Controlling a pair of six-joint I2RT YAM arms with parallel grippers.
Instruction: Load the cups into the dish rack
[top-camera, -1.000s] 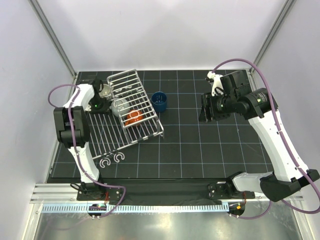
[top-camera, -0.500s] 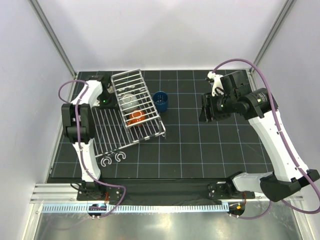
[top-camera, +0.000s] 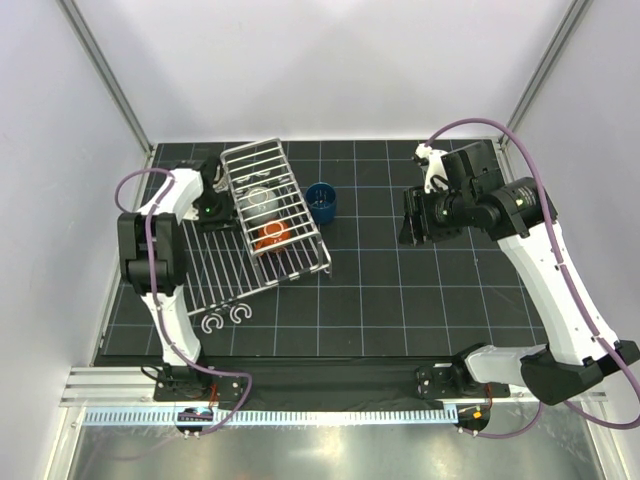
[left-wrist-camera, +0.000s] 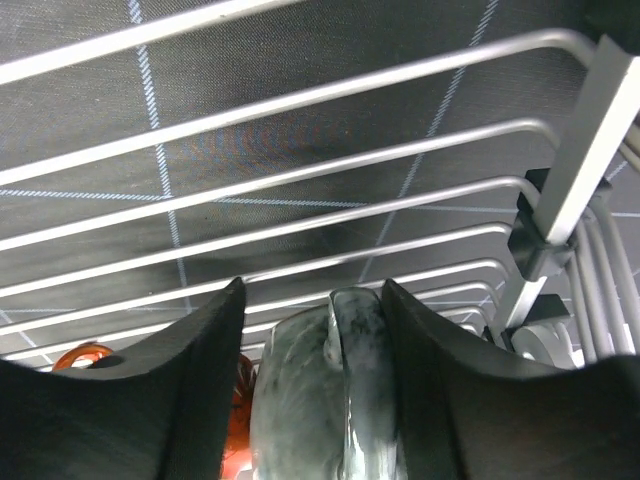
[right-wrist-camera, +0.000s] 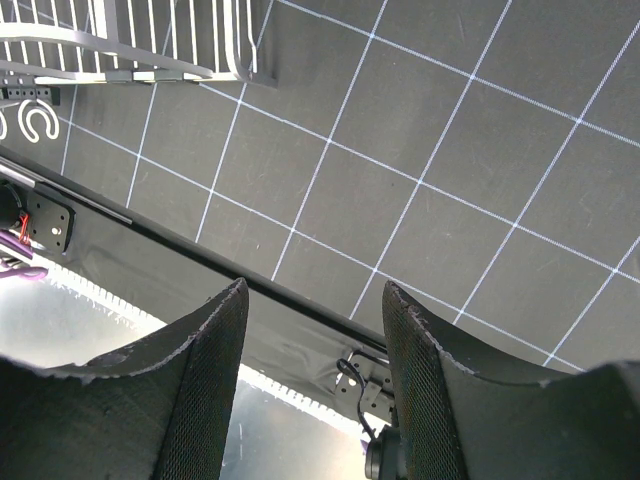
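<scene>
The dish rack (top-camera: 228, 268) lies at the left, its raised basket (top-camera: 283, 172) on the right side. A speckled grey cup (top-camera: 258, 199) lies in the basket, with an orange-red cup (top-camera: 270, 234) just in front of it. My left gripper (top-camera: 226, 197) reaches in from the left. In the left wrist view its jaws (left-wrist-camera: 312, 290) stand open around the grey cup (left-wrist-camera: 310, 400): the handle lies against the right finger and a gap shows on the left. The dark blue cup (top-camera: 321, 201) stands on the mat right of the rack. My right gripper (top-camera: 414, 226) is open and empty above the mat.
Two white C-shaped hooks (top-camera: 224, 320) lie on the mat in front of the rack; one shows in the right wrist view (right-wrist-camera: 38, 120) near the rack's corner (right-wrist-camera: 150, 60). The black gridded mat (top-camera: 420, 300) stretches right of the blue cup. White walls close in the sides and back.
My left gripper carried the grey cup from the rack's left side rightward into the basket, where the cup now rests. The left arm has shifted slightly since. The right arm has not moved.
</scene>
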